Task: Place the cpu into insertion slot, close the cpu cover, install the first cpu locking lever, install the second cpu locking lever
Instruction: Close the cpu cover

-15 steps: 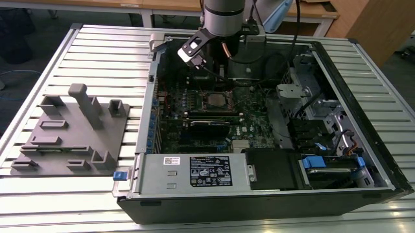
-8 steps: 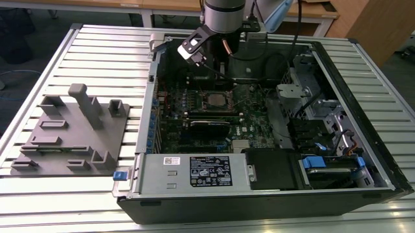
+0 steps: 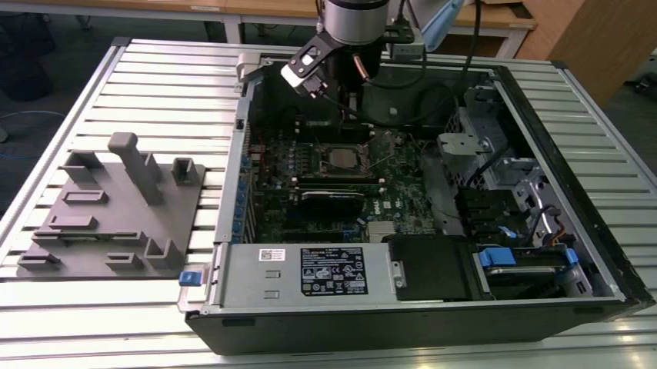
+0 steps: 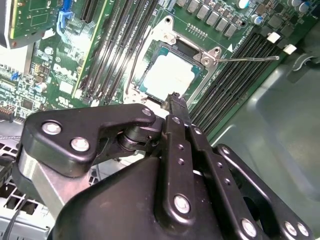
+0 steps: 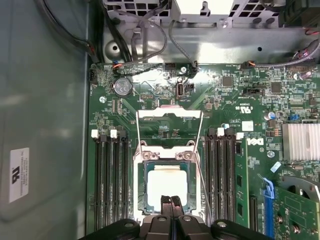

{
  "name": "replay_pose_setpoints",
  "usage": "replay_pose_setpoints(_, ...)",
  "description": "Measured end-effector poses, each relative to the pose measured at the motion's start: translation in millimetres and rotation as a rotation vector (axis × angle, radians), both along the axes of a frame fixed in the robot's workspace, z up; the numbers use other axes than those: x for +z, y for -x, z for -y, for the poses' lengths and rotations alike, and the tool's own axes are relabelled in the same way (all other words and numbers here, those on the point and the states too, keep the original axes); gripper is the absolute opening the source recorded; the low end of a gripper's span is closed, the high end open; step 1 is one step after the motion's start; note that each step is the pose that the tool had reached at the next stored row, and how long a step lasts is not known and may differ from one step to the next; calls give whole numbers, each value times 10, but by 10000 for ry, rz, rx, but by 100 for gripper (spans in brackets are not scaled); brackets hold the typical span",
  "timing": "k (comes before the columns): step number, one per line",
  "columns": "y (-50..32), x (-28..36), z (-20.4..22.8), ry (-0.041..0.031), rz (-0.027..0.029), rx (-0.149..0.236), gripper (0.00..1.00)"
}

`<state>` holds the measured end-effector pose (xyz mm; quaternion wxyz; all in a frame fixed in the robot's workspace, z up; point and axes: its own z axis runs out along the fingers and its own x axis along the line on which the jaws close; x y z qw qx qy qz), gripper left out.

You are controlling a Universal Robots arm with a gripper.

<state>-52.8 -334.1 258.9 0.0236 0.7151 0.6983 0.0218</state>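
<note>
The cpu (image 5: 169, 186) — a small flat square chip with a dull silver-grey metal face — sits in the insertion slot (image 5: 145, 185), a square socket with a silvery rim set into the green circuit board (image 5: 235, 105). The cpu cover (image 5: 170, 114), a thin silvery metal frame, appears to stand open on the side of the socket away from the gripper, with green board showing through its window. In the second wrist view, 1 thin wire locking lever (image 4: 245, 59) juts out over the long black memory slots (image 4: 235, 85).

The black gripper (image 5: 171, 201) hangs over the chip's near edge. Its 2 fingers are pressed together with nothing between them — whether the tips touch the chip cannot be told.

In the exterior view, the board lies inside an open black computer case (image 3: 431, 330). The case rests on a slatted metal table (image 3: 154, 77).
</note>
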Motion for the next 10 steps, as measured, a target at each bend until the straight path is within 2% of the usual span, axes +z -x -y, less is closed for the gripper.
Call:
replay_pose_setpoints(4, 0, 31, 0, 0, 0, 1, 10)
replay_pose_setpoints(10, 0, 43, 0, 0, -6, 1, 10)
